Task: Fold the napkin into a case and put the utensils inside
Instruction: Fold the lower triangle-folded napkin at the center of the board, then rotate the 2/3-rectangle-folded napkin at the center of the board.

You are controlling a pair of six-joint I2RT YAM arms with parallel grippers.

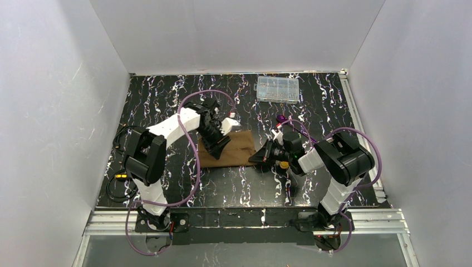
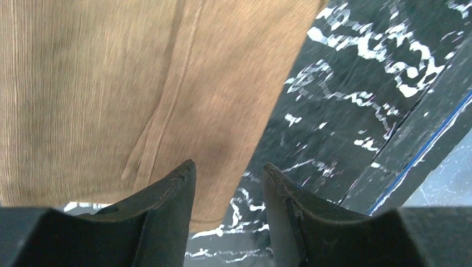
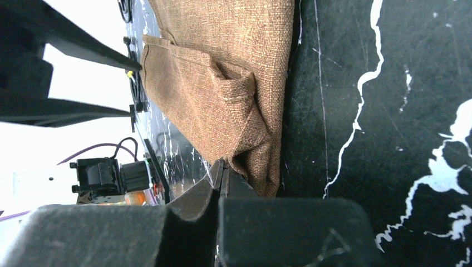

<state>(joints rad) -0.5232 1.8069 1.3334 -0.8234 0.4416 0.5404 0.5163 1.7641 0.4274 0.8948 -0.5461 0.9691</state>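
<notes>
The brown napkin (image 1: 238, 146) lies partly folded in the middle of the black marbled table. My left gripper (image 1: 218, 147) hovers over its left part. In the left wrist view the left gripper (image 2: 228, 164) stands open above the napkin (image 2: 111, 83), with only the cloth's edge and bare table showing between the fingers. My right gripper (image 1: 255, 158) is at the cloth's near right corner. In the right wrist view the right gripper (image 3: 222, 164) is shut, and the napkin's (image 3: 222, 61) creases run into its tips. A purple-headed utensil (image 1: 282, 118) lies behind the right arm.
A clear plastic compartment box (image 1: 276, 89) stands at the back of the table. Purple cables loop over both arms. A blue-edged rail (image 2: 423, 150) borders the table in the left wrist view. The left arm's dark fingers (image 3: 61, 72) show beyond the cloth in the right wrist view.
</notes>
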